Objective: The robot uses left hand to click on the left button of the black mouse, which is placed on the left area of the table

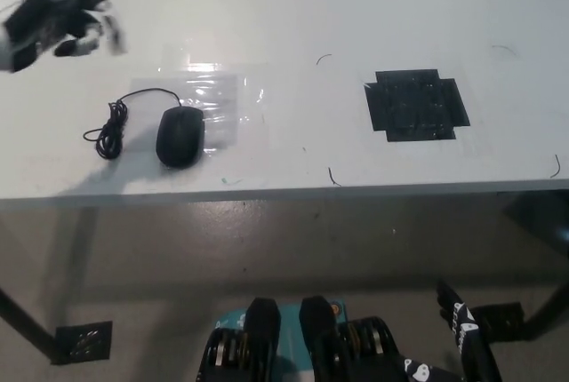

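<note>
A matt black plastic mouse (180,135) is seen on a smooth white counter (293,9), beside glossy clear film (213,98) and matt black tape (416,105).

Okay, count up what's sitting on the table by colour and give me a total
Black: 2, the mouse with its coiled cord, and the tape patch
Clear: 1, the plastic sheet under the mouse
Total: 3
</note>
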`<state>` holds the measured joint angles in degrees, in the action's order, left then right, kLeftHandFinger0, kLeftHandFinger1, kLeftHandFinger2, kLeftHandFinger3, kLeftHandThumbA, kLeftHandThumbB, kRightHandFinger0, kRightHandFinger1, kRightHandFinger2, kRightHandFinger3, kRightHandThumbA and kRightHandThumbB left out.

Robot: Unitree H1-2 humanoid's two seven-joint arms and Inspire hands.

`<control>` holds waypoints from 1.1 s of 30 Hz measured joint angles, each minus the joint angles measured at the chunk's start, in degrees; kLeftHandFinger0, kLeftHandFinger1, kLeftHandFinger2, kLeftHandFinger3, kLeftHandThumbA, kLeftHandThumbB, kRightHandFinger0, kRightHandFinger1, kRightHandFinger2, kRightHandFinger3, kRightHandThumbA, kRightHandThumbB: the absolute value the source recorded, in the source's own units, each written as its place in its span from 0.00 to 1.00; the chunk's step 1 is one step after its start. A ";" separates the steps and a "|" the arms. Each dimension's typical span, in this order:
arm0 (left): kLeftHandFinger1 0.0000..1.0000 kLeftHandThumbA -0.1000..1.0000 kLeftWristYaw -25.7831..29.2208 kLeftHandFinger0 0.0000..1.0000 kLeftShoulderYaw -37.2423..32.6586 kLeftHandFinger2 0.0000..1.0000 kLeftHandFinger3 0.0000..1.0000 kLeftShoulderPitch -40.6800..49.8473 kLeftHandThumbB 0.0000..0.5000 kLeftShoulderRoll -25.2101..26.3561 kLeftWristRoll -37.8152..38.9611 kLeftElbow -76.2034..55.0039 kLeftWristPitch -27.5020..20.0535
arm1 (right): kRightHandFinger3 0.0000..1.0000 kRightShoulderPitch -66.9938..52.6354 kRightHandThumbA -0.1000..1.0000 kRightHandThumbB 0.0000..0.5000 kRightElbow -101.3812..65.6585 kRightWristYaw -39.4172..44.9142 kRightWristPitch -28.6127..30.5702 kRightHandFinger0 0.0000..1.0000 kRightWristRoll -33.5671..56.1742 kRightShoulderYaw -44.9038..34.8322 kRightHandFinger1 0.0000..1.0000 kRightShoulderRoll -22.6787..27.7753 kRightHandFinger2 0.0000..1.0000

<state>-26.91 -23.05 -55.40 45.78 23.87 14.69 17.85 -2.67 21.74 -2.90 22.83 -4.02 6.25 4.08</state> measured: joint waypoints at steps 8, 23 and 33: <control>0.13 1.00 -9.56 0.00 -15.58 0.56 1.00 -12.89 0.77 -0.66 -3.34 15.13 4.52 | 1.00 -0.06 1.00 0.63 -0.17 -0.02 0.02 1.00 -0.03 -0.33 1.00 0.20 1.00; 0.27 1.00 -23.09 0.00 -25.93 0.58 1.00 -23.56 0.84 -4.79 -17.70 28.81 7.32 | 1.00 -0.19 1.00 0.65 -1.05 -0.05 0.76 1.00 -0.01 -0.96 1.00 1.33 1.00; 0.09 1.00 -29.91 0.00 -26.55 0.40 1.00 -26.02 0.64 -8.83 -25.59 35.71 4.49 | 1.00 -0.19 1.00 0.65 -1.28 -0.05 1.12 1.00 -0.04 -1.01 1.00 1.43 1.00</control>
<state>-56.82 -49.60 -81.42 36.95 -1.72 50.40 22.33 -2.86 20.46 -2.95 23.95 -4.05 5.24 5.51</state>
